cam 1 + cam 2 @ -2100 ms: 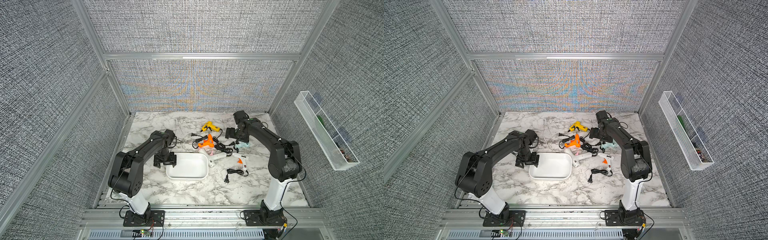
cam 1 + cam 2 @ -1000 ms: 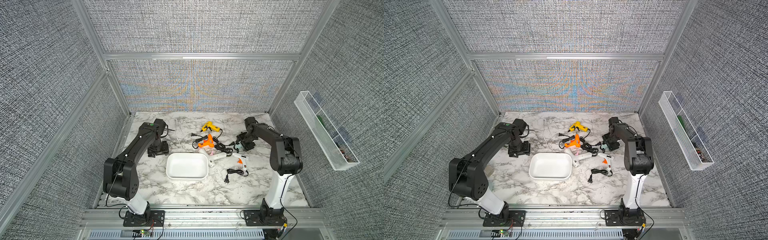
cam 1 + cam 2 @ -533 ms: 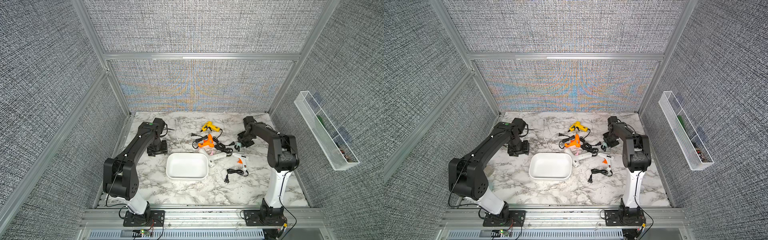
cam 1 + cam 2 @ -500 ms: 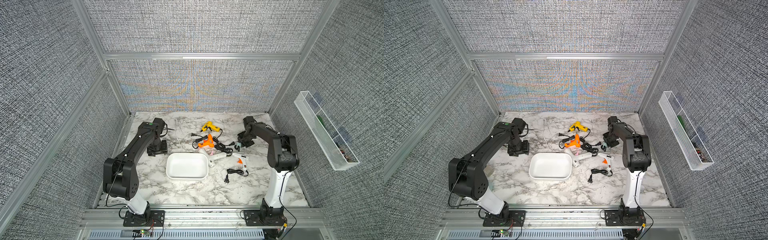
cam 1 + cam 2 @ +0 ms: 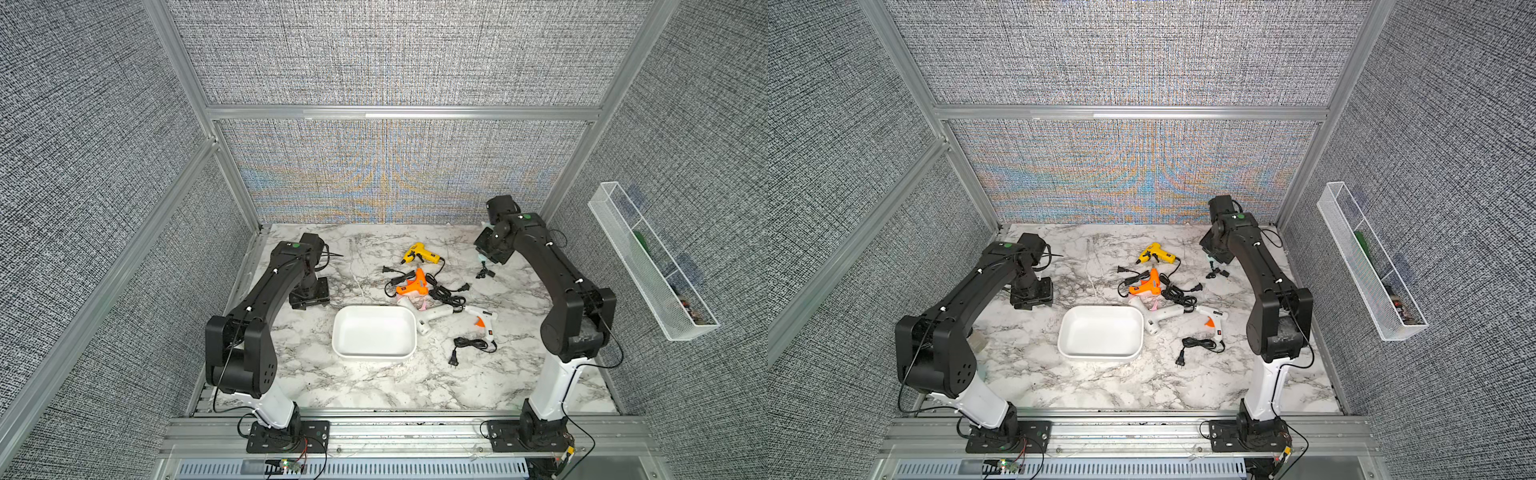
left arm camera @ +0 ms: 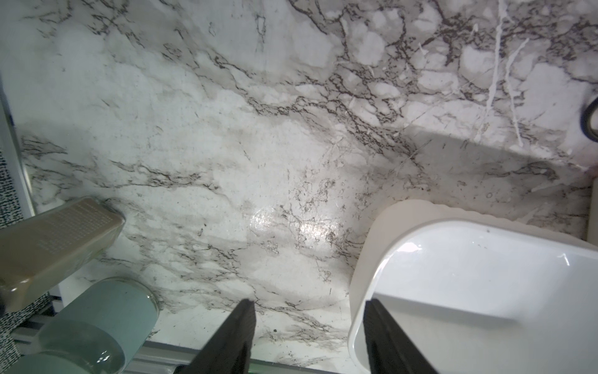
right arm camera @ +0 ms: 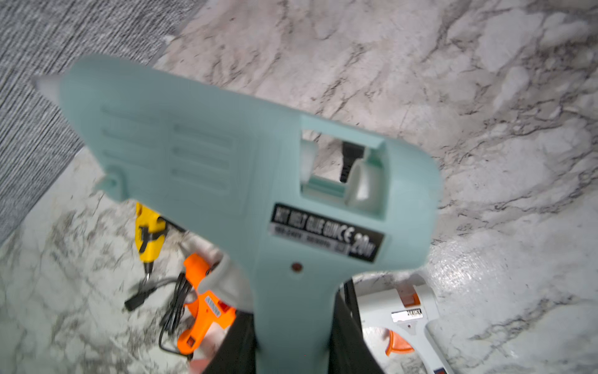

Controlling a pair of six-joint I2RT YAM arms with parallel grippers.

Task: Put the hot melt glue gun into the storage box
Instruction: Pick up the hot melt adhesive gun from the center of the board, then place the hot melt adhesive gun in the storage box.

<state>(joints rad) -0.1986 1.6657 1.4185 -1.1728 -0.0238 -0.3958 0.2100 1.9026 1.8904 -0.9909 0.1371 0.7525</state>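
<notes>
Right hand (image 7: pixel 291 343): clamped on the handle of the teal glue gun (image 7: pixel 252 181), which is held clear of the tabletop (image 5: pixel 374 382) near its back right corner.
Left hand (image 6: pixel 309 333): jaws partly apart with nothing between them, well above bare tabletop just beside a corner of the storage box (image 5: pixel 374 332).
Storage box: in the middle of the tabletop, well apart from the teal glue gun.
Other guns: the yellow glue gun (image 5: pixel 419 254), orange glue gun (image 5: pixel 413 286) and white glue guns (image 5: pixel 432 313) lie beside the box among tangled cords.

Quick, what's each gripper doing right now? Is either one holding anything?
Left gripper: open, holding nothing.
Right gripper: closed on the mint-green glue gun, gripping its handle.
</notes>
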